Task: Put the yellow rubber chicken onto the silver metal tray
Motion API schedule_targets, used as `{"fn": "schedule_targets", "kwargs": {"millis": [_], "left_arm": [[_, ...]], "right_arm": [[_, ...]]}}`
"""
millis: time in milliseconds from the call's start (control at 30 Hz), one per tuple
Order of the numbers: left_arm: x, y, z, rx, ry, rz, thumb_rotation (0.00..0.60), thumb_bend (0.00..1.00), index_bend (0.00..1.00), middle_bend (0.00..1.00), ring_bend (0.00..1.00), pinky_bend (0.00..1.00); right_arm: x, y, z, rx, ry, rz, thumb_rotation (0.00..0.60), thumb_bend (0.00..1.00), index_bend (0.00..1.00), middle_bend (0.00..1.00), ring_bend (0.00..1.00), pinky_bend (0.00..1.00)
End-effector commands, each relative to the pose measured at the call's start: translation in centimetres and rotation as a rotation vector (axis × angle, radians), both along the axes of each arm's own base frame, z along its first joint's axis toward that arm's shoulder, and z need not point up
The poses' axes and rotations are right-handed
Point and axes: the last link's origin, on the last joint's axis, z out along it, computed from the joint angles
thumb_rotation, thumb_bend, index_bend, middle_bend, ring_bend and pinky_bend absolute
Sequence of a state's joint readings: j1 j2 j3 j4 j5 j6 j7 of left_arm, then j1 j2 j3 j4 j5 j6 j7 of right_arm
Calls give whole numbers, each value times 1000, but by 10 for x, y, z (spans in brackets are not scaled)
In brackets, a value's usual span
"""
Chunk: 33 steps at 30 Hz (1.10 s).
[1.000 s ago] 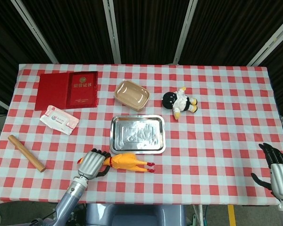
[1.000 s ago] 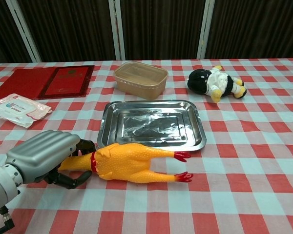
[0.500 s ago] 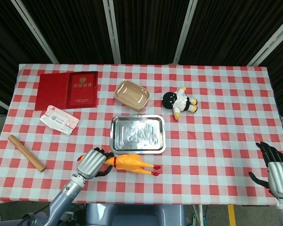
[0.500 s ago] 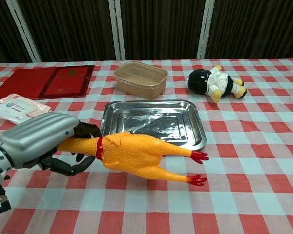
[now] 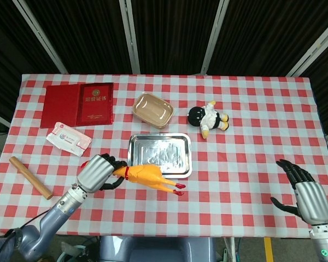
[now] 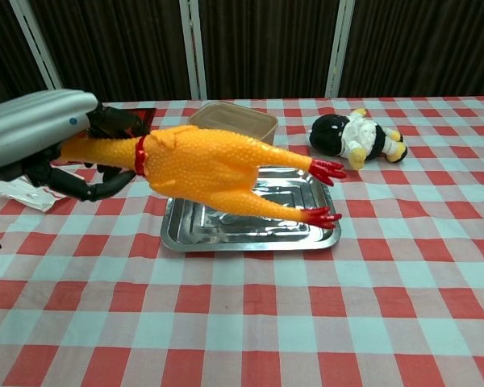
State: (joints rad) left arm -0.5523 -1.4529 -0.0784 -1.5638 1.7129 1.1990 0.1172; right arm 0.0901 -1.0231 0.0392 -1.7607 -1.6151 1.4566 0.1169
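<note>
My left hand [image 5: 96, 172] [image 6: 48, 141] grips the yellow rubber chicken [image 5: 148, 178] [image 6: 206, 168] by its head and neck and holds it up off the table. The chicken's body hangs over the front left edge of the silver metal tray [image 5: 177, 145] [image 6: 332, 228], red feet pointing right. The tray holds nothing and lies flat at the table's middle. My right hand [image 5: 306, 197] hovers open at the near right edge of the table, far from both, and shows only in the head view.
A tan plastic container [image 5: 152, 109] [image 6: 232, 129] sits just behind the tray. A black and white plush doll [image 5: 208, 119] [image 6: 357, 135] lies at the back right. A red booklet [image 5: 78, 104], a wipes pack [image 5: 69, 138] and a wooden stick [image 5: 30, 177] lie to the left.
My left hand has lifted the chicken off the tablecloth and carried it up and toward the tray. My right hand has risen a little and moved inward.
</note>
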Motion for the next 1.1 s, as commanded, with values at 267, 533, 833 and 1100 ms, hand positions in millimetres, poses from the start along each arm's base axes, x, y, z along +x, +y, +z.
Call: {"fn": "schedule_targets", "kwargs": {"millis": [267,533,833,1100], "left_arm": [[49,25,12,-51,89,-54,600,865,587,645,566,576],[83,40,14,-55,132,-77,600,864,586,645,566,576],[126,45,2,-54,181,-117,600,865,588,647,566,576],[158,41,-15,-56,230,-144,600,864,589,648,566,576]], "right_arm": [[69,-29,-21,306,-237,140,600,190,75,150,174,225],[94,-46,-39,415,-334,130,600,190,0,121,104,175],[109,-64,-54,478,-409,87,600,185,0,62,35,116],[119,-75,-63,496,-425,57,600,185,0,4,0,41]]}}
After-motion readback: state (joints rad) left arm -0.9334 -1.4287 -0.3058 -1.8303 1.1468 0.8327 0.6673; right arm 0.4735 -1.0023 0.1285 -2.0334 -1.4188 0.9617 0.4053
